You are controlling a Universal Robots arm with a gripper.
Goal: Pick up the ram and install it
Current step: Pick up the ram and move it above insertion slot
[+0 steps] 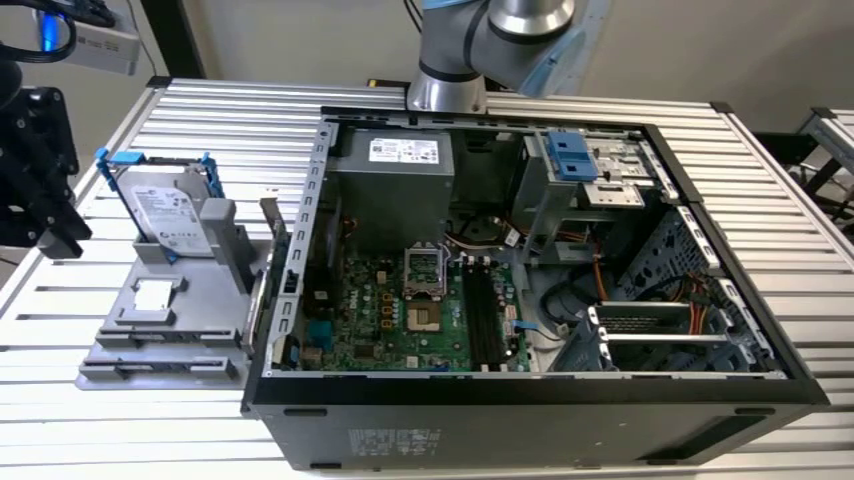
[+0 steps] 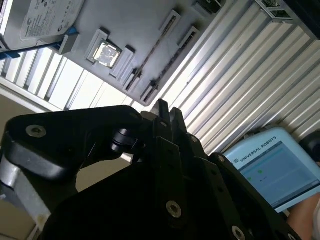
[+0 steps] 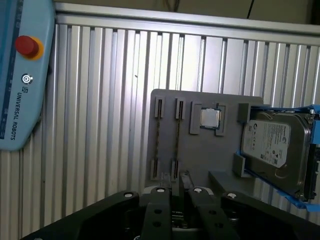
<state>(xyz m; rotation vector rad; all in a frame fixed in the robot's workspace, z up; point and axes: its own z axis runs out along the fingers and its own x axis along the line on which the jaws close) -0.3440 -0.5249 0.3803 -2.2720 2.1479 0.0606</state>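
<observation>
Greyish-green thin ram stick (image 3: 177, 140): on edge in flat grey tray (image 3: 210, 160), first wrist view.
Black gripper (image 3: 179, 194): near that tray; it is empty; you cannot tell if it is open.
Open black computer case (image 1: 534, 400): exterior view, beside tray.

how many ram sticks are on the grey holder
2, both edge-on in the grey holder: first ram stick by its outer edge, second ram stick beside it, nearer the chip. None looks hidden.
</observation>
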